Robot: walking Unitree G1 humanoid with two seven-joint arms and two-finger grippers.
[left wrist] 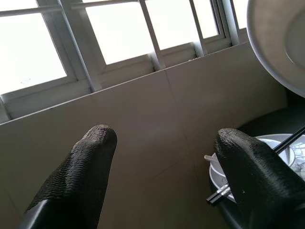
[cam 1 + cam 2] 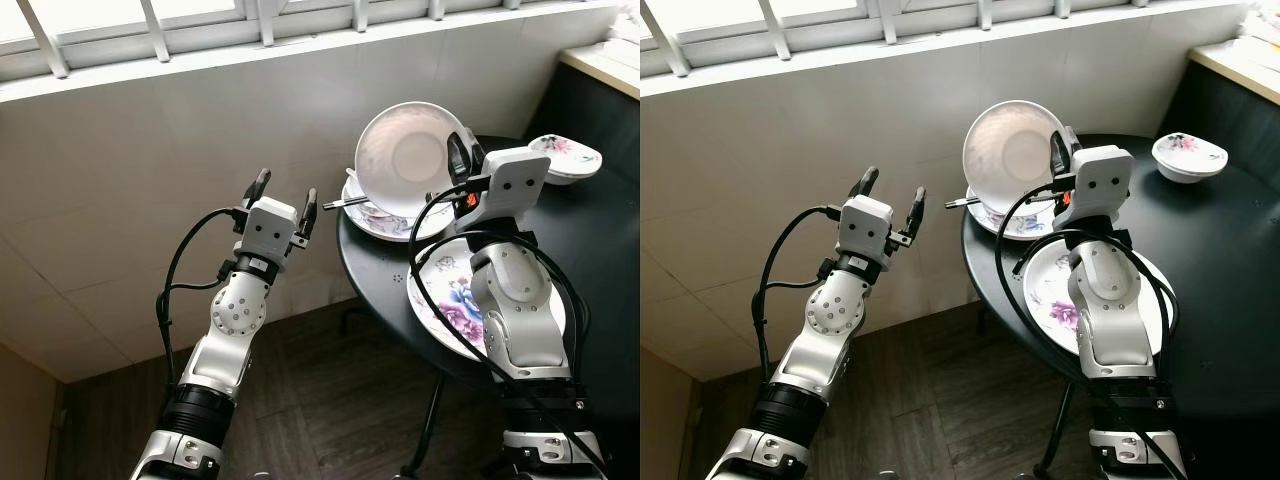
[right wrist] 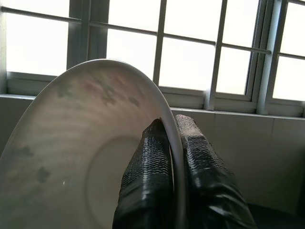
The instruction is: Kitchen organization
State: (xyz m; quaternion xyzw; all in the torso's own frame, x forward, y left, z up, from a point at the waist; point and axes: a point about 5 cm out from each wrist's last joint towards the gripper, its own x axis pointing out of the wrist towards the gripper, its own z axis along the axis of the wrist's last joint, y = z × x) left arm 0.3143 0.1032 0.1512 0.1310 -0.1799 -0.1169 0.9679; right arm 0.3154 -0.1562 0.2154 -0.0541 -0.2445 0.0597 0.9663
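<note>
A white bowl (image 2: 405,158) was held by its rim, tilted, in the right gripper (image 2: 462,160), above the far left of the round black table (image 2: 600,250); the left gripper (image 2: 280,198) was spread, empty; stacking seemed in hand; a level lowering onto the floral plate (image 2: 440,300) was judged next.

A barred window (image 2: 150,30) sits above a pale tiled wall (image 2: 120,200); dark wood floor (image 2: 320,400) below.
</note>
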